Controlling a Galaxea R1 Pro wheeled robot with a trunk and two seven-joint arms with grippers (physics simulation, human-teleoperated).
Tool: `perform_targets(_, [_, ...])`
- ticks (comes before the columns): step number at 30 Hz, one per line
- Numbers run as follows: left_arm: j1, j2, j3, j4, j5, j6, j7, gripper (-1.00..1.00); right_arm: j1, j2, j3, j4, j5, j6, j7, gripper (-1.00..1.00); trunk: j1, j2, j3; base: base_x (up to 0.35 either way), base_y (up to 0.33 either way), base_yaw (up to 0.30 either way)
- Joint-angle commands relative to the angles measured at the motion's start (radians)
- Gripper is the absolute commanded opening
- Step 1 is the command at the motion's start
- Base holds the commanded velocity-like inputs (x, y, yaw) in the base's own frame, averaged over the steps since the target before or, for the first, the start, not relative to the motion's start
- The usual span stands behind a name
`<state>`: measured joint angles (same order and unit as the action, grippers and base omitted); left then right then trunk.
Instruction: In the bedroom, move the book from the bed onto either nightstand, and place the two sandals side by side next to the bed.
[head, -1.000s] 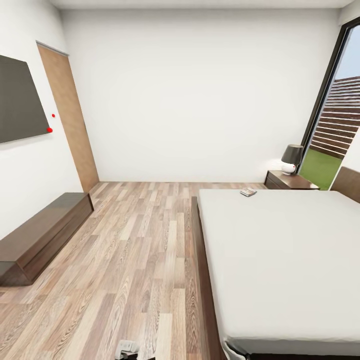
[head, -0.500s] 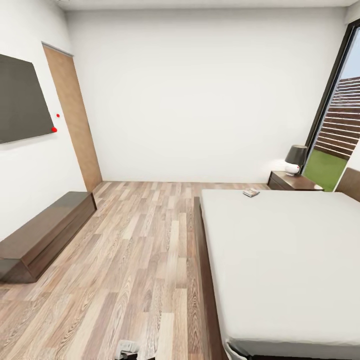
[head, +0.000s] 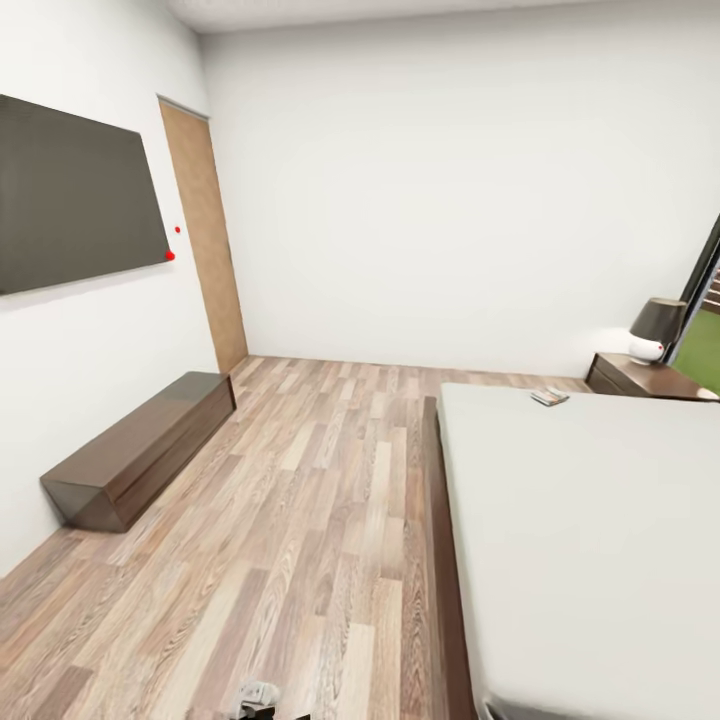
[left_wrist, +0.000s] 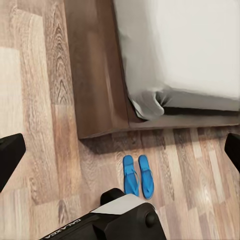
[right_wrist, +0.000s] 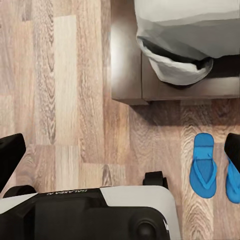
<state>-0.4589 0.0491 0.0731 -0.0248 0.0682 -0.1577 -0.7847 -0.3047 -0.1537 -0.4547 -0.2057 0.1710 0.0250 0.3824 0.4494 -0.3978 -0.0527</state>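
Two sandals lie side by side on the floor off the bed corner, both claws spread wide and empty, so a careless roll forward could scatter them. Far off, upper right, the book waits near the nightstand; since the earlier frame the view has swung left.

Home bedroom — bed, nightstand with lamp, wall TV.

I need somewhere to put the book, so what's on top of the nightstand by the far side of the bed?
On the dark reddish-brown wooden nightstand stands a white-based lamp with a dark shade. The top's right end is cut off by the picture's edge.
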Motion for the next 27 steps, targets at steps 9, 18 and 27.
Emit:
perform_targets(9, [-0.001, 0.0, 0.007, 0.002, -0.002, -0.002, -0.004, 1.0, -0.001, 0.001, -0.009, -0.001, 0.01, 0.003, 0.006, 1.0, 0.001, -0.002, -0.002, 0.0, 0.0, 0.292])
perform_targets(18, [-0.001, 0.0, 0.007, 0.002, -0.002, -0.002, -0.004, 1.0, -0.001, 0.002, -0.009, -0.001, 0.01, 0.003, 0.004, 1.0, 0.001, -0.002, -0.002, 0.0, 0.0, 0.293])
perform_targets(27, [-0.001, 0.0, 0.007, 0.002, -0.002, -0.002, -0.004, 1.0, -0.001, 0.002, -0.009, -0.001, 0.01, 0.001, 0.004, 1.0, 0.001, -0.002, -0.002, 0.0, 0.0, 0.293])
